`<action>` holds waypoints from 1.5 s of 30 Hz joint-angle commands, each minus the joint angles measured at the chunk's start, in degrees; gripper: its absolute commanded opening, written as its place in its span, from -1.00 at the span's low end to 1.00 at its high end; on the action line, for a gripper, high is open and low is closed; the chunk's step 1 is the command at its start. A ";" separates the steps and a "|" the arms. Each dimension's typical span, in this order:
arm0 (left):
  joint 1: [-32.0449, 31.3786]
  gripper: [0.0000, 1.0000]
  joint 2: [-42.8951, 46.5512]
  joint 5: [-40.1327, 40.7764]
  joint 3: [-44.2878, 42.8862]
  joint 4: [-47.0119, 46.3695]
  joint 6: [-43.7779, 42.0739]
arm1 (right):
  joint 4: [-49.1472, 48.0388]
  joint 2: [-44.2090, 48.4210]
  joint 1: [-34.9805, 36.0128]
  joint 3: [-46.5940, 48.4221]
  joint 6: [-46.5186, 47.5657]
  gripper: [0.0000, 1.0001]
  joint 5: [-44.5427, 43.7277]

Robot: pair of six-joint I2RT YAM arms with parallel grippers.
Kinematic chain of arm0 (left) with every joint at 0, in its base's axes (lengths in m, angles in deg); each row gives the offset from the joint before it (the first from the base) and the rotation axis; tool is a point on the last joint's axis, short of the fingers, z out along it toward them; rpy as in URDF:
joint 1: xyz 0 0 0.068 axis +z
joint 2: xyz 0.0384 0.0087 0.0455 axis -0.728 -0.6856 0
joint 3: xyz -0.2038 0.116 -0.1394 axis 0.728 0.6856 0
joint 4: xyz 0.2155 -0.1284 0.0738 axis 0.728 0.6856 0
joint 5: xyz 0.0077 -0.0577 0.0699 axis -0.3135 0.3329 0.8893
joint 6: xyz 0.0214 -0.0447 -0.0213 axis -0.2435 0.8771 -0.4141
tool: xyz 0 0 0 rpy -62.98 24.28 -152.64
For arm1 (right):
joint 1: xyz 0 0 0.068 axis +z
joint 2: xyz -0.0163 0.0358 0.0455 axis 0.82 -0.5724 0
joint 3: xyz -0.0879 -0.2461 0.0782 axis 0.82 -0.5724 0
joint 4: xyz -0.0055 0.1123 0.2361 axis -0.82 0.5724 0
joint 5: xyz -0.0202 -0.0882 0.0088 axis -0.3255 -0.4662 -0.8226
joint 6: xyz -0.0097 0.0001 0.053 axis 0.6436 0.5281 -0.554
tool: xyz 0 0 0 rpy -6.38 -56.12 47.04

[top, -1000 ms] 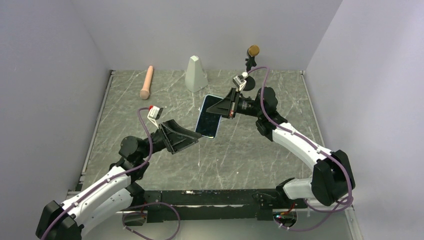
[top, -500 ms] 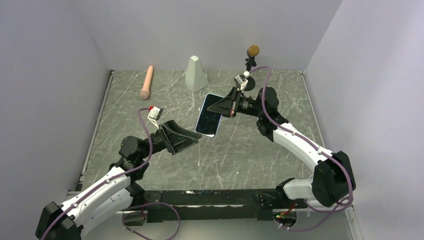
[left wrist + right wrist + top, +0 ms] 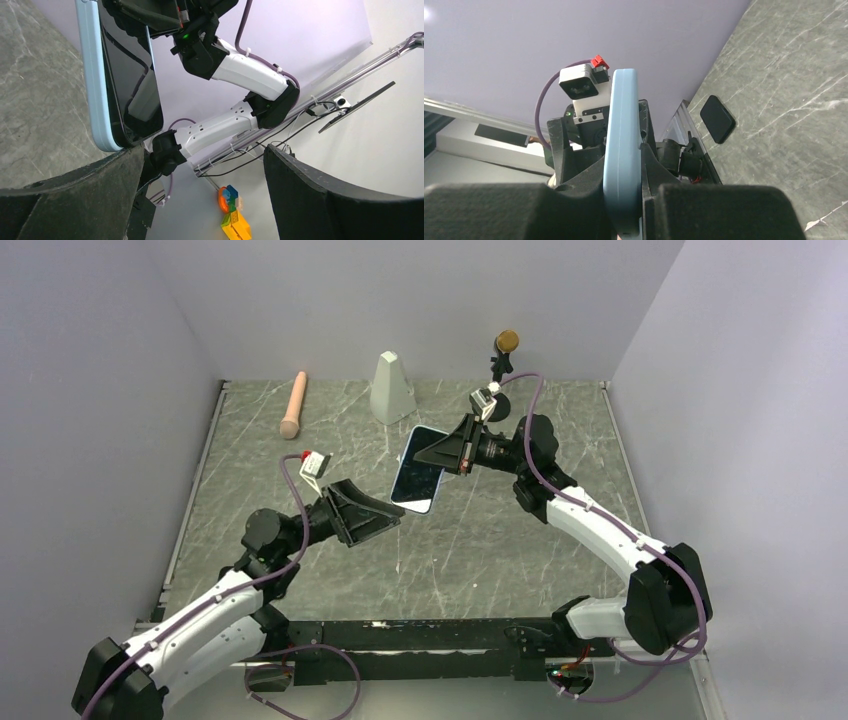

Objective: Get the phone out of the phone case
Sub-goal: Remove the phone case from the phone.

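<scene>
The light-blue phone case (image 3: 411,507) with the black phone (image 3: 420,476) in it hangs tilted above the table's middle. My right gripper (image 3: 438,454) is shut on its upper end. The right wrist view shows the case edge-on (image 3: 621,140), pinched between the fingers (image 3: 724,210). My left gripper (image 3: 386,521) is open and empty just below and left of the phone's lower end. In the left wrist view the case's rim (image 3: 95,75) and dark screen (image 3: 131,65) stand right above the left finger (image 3: 75,200). I cannot tell if they touch.
A pink cylinder (image 3: 293,405), a pale tapered block (image 3: 392,387) and a black stand with a brown ball (image 3: 505,350) sit at the table's back. A flat black rounded object (image 3: 717,118) lies on the table near the left arm. Walls close three sides.
My left gripper has crept right towards the phone's lower end. The right gripper and the phone have barely moved.
</scene>
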 commanded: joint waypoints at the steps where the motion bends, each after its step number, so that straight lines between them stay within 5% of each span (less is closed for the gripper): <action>1: -0.14 0.86 -1.03 3.21 -2.97 2.80 -1.57 | -6.49 3.32 2.00 0.32 -2.86 -1.00 1.55; 18: 1.19 0.87 -2.78 7.53 -6.16 14.12 -5.62 | -18.56 2.50 2.52 -1.20 -11.75 -1.00 5.37; 24: 1.62 0.78 -5.65 6.09 -8.72 12.57 -6.10 | -10.70 1.70 4.14 -0.05 -4.56 -1.00 8.35; 33: 1.49 0.04 -9.69 2.77 -12.20 9.16 -6.30 | 8.17 1.36 8.46 3.78 13.23 -1.00 9.14; 38: 1.39 -0.88 -9.86 3.59 -10.40 8.29 -5.04 | 8.23 0.68 8.49 3.64 14.02 -1.00 8.77; 45: 1.27 -1.00 -5.96 7.94 -11.65 19.06 -2.71 | 0.80 2.80 8.17 -1.79 13.21 0.20 6.30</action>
